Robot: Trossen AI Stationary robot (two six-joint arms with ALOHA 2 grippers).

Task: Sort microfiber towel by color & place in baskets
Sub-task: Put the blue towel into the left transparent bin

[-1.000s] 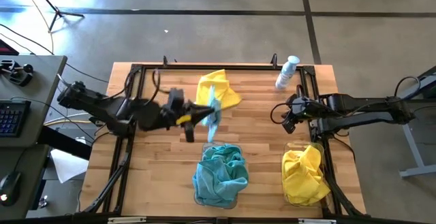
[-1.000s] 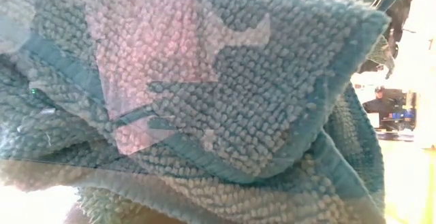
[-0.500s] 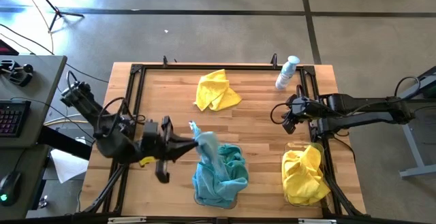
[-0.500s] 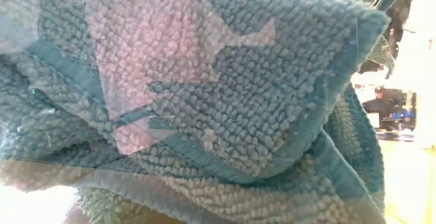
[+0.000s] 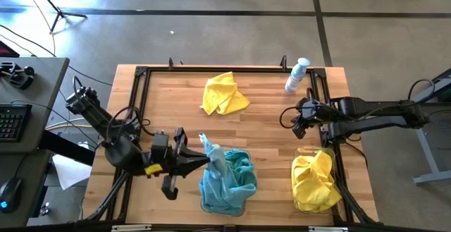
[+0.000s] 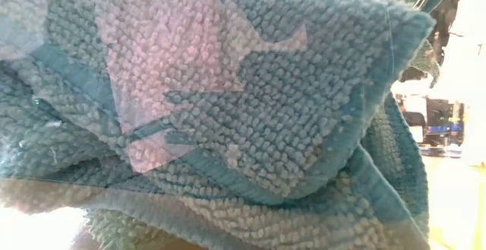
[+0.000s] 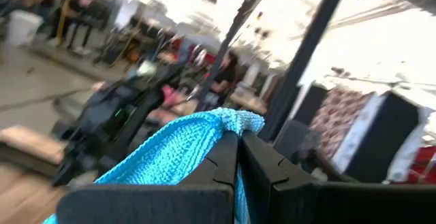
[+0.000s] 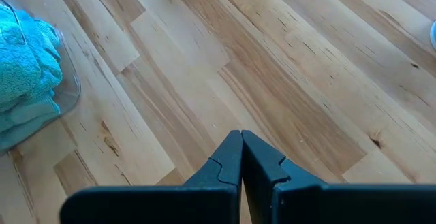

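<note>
A butcher-block worktop (image 5: 176, 98) sits on a concrete floor. The left gripper (image 5: 203, 159) pinches a teal towel (image 5: 211, 154) over the left rim of the teal-filled basket (image 5: 225, 202) at the worktop's front edge. The right gripper (image 5: 299, 117), fingers closed on nothing, waits near the right edge, behind the yellow-filled basket (image 5: 313, 204). The step in hand looks like dropping this cloth in; next, release, then fetch the yellow towel (image 5: 224, 94) near the back edge.
</note>
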